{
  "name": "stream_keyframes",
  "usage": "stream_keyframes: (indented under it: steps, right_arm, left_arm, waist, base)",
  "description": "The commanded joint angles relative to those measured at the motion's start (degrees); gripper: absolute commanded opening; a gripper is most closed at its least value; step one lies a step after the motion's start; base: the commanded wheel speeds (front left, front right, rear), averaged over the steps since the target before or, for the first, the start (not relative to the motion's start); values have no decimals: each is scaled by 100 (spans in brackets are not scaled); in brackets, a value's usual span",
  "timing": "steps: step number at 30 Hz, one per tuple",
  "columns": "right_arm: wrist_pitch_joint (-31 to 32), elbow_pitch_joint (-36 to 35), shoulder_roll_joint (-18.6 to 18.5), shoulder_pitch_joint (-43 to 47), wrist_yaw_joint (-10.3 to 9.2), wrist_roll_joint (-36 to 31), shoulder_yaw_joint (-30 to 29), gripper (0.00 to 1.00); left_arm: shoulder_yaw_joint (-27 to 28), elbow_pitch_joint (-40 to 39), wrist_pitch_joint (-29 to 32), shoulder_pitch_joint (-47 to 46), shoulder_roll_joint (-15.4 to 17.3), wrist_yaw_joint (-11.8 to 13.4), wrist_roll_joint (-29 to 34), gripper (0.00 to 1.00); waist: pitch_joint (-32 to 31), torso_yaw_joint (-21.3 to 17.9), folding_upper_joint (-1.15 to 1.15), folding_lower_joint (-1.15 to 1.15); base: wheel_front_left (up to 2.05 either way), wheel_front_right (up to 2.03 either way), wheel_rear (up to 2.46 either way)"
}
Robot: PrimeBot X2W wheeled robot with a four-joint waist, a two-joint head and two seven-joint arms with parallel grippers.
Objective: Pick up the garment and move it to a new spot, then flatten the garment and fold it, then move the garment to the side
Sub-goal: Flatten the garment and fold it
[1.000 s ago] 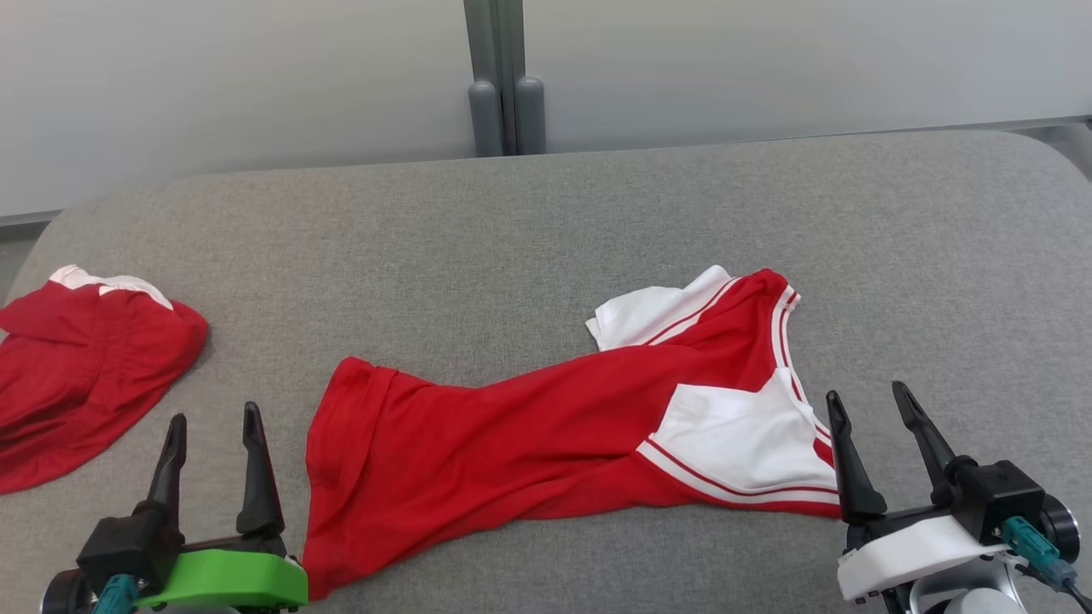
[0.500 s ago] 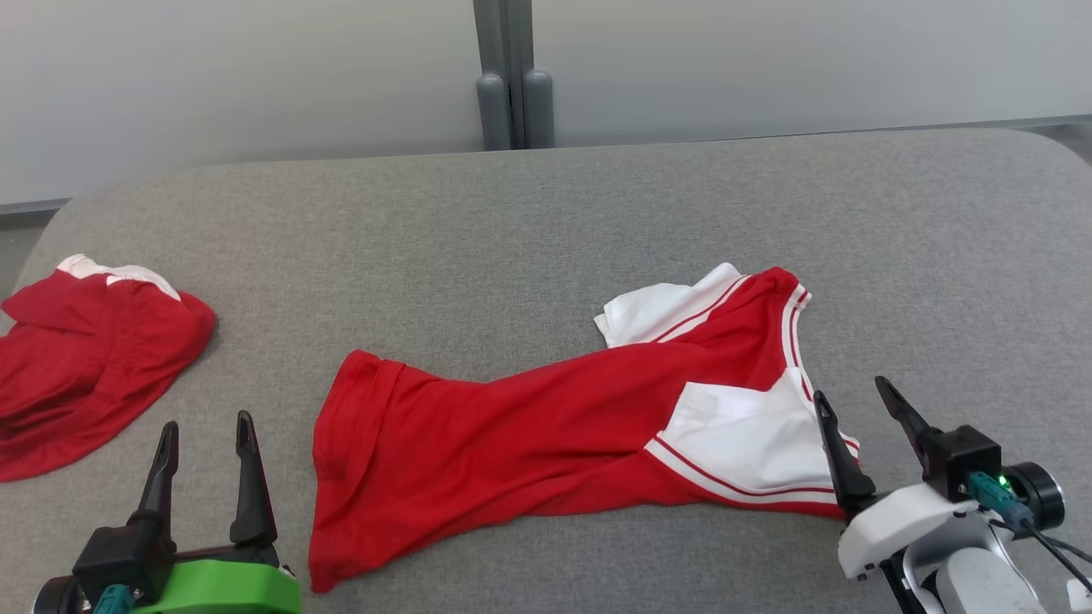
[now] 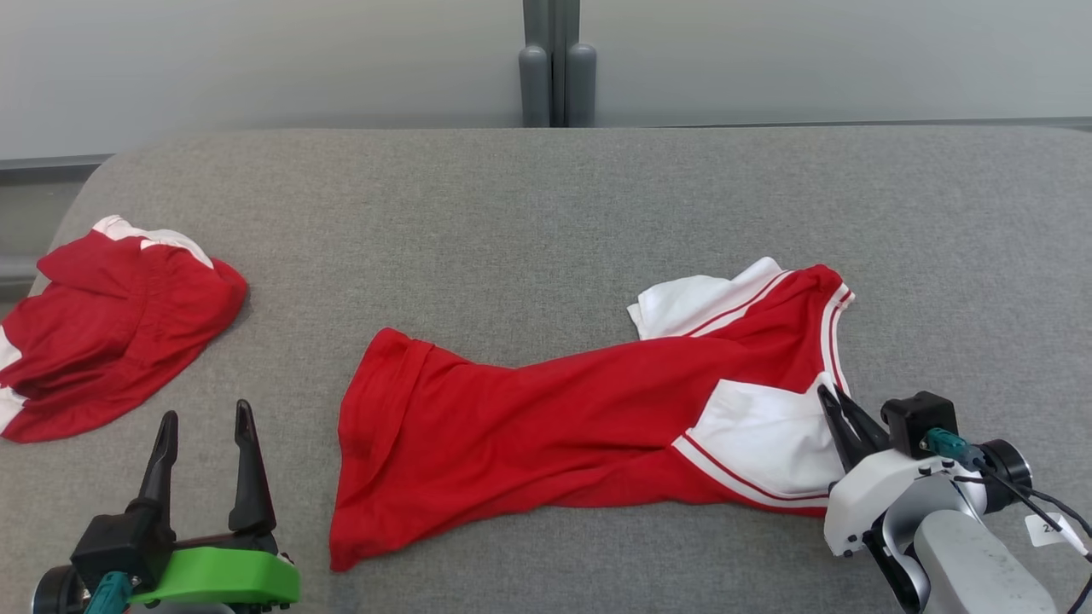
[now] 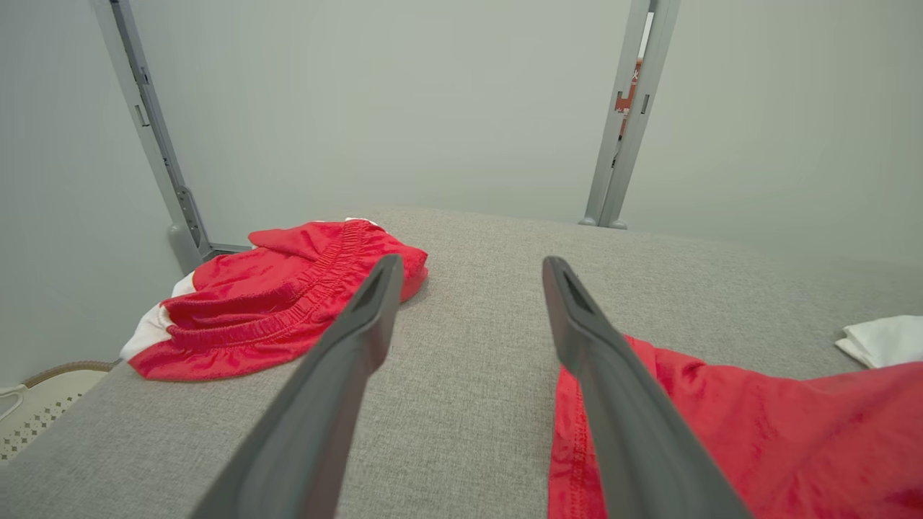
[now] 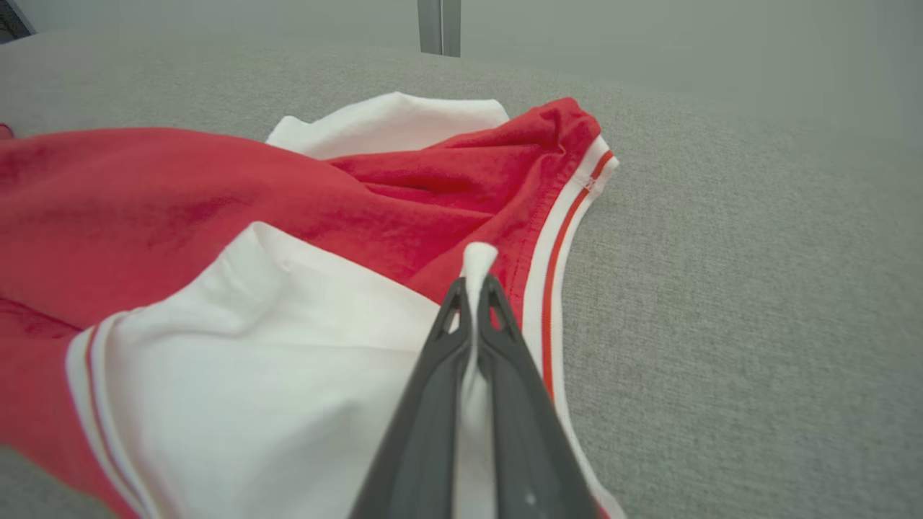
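Observation:
A red garment (image 3: 546, 426) with white sleeves and red-and-white trim lies crumpled across the middle of the grey table (image 3: 546, 213). My right gripper (image 3: 832, 401) is shut on the garment's white sleeve at its right end; in the right wrist view a pinch of white cloth (image 5: 476, 263) sticks up between the closed fingers, with the garment (image 5: 180, 209) spread to the left. My left gripper (image 3: 203, 422) stands open over bare table, left of the garment's hem. The left wrist view shows its fingers (image 4: 360, 324) wide apart, the garment's red hem (image 4: 721, 425) at lower right.
A second red garment with an elastic waistband (image 3: 111, 328) lies bunched at the table's left edge, also in the left wrist view (image 4: 274, 303). A grey post (image 3: 556, 64) stands behind the table against a pale wall. A white perforated basket (image 4: 36, 404) sits below the table's left side.
My right gripper moved left onto the garment's white sleeve and shut on it. The head camera shifted, so the whole scene slid right. My left gripper stayed open.

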Motion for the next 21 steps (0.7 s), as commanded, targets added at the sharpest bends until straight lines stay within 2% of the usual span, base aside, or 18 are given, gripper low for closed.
stream_keyframes:
  steps: [1, 6, 13, 18, 21]
  right_arm:
    - [-51, -21, -54, -32, -11, 67, 10, 0]
    - [-45, -918, -154, 375, -11, 125, 8, 0]
    - [-47, -2521, -432, 1524, -10, 235, 49, 0]
    - [-48, -3159, -457, 2206, -10, 338, 130, 0]
    - [-47, -3284, -467, 2514, -10, 362, 196, 0]
  left_arm:
    - [25, 14, -2, -34, -8, -19, 26, 100]
    - [64, 45, -2, 14, -13, -42, 29, 100]
    - [120, 41, -2, 129, -18, -43, -21, 100]
    - [98, 39, -2, 161, -19, -5, -65, 100]
    - [81, 52, -2, 155, -19, -3, -71, 100]
  waist:
    - [-39, -58, 0, 0]
    - [-119, -192, 0, 0]
    - [-203, -410, 0, 0]
    - [-200, -525, 0, 0]
    - [-208, -556, 0, 0]
  base:
    - [0, 0, 0]
    - [0, 0, 0]
    - [0, 0, 0]
    - [0, 0, 0]
    - [0, 0, 0]
